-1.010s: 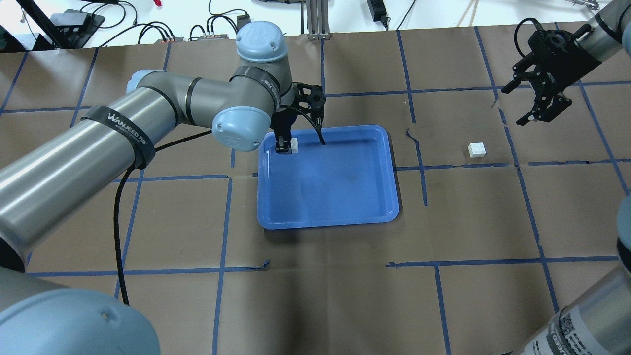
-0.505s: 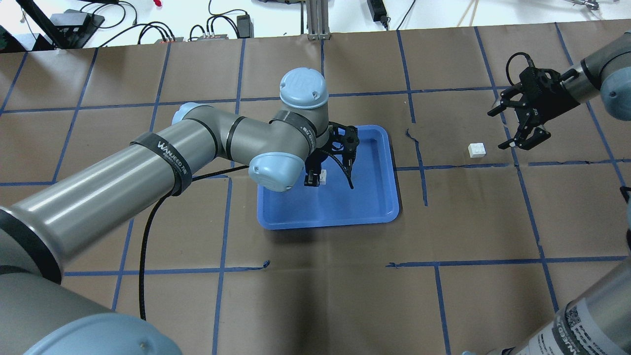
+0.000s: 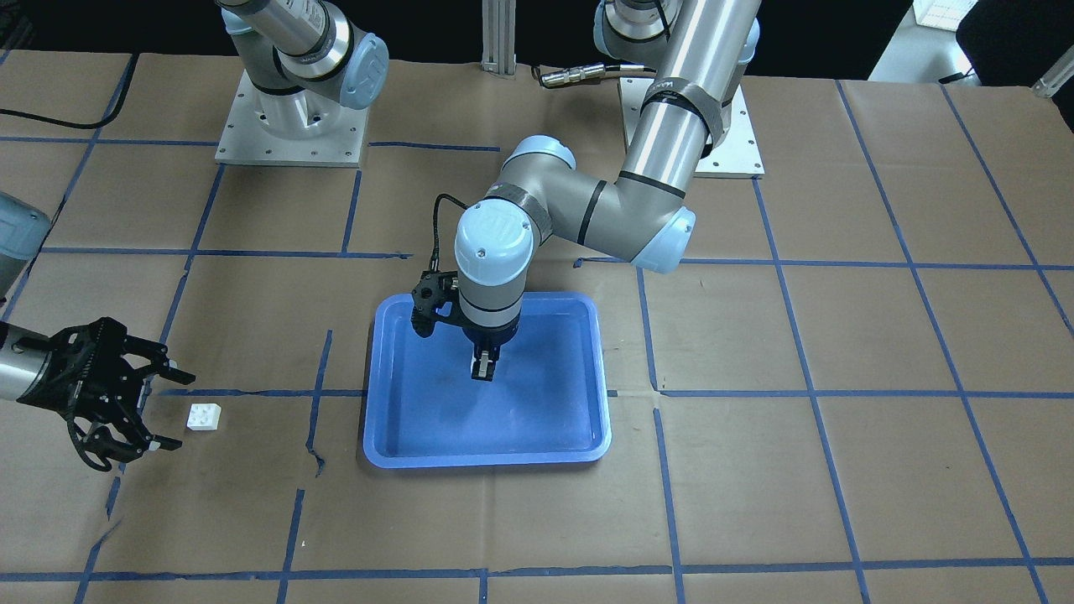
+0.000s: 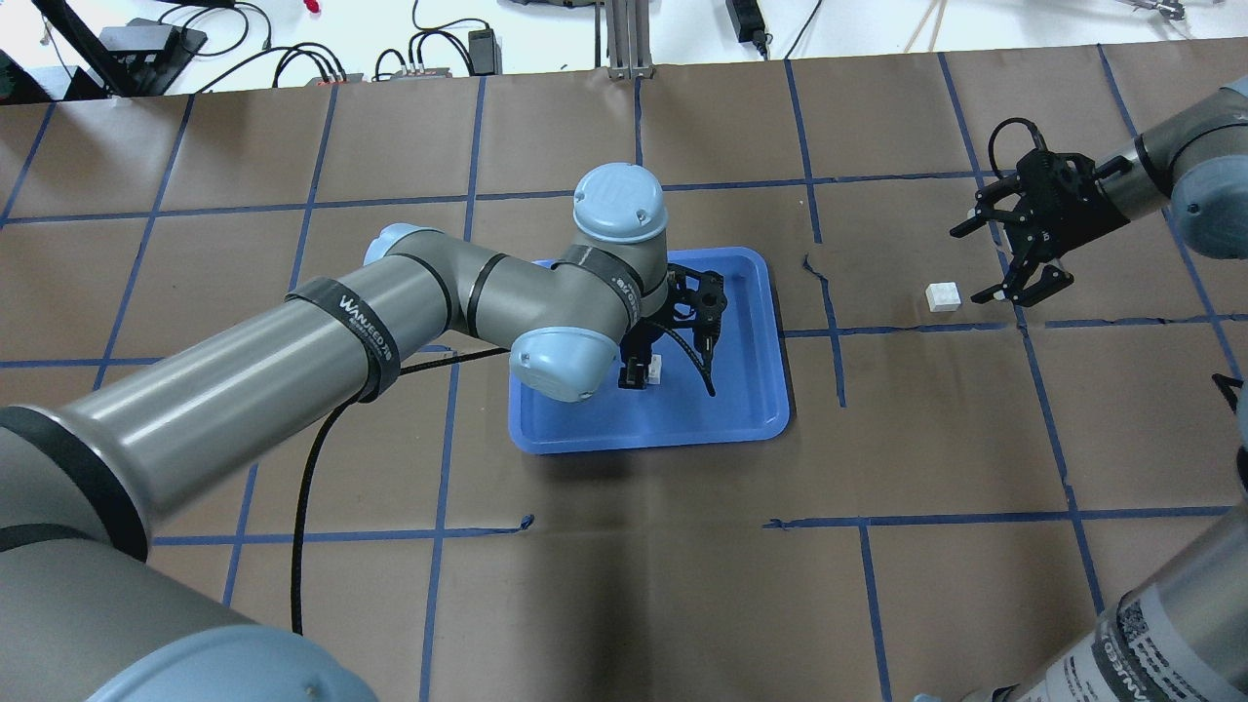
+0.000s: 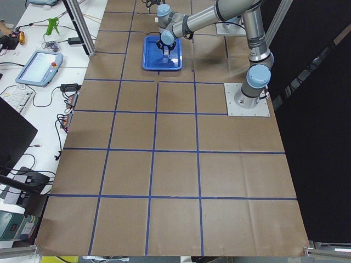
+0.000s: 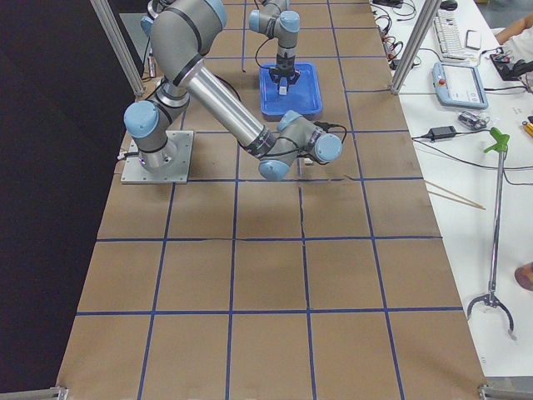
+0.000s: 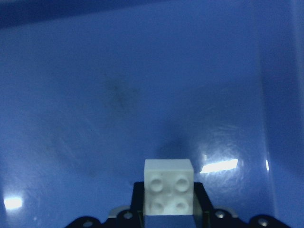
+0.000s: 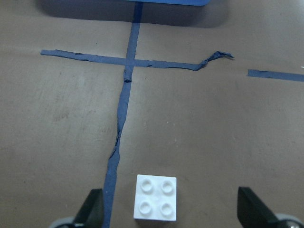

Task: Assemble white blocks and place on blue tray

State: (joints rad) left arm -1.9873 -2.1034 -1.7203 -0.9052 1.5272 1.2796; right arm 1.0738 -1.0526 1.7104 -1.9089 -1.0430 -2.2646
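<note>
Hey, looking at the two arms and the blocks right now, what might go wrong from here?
1. The left gripper holds one white block over the blue tray while the other block lies on the paper outside it; releasing now would likely leave them unjoined.
2. The open right gripper is beside that block, which sits off-centre in its opening in the right wrist view; closing may nudge or twist it.

We see the brown paper-covered bench [image 4: 624, 585] from behind the robot and from across it, both looking down; 2 distant end cameras look along it. All 4 share the large rectangular blue plastic tray [image 4: 751, 400]; 2 wrist cameras sit close.
</note>
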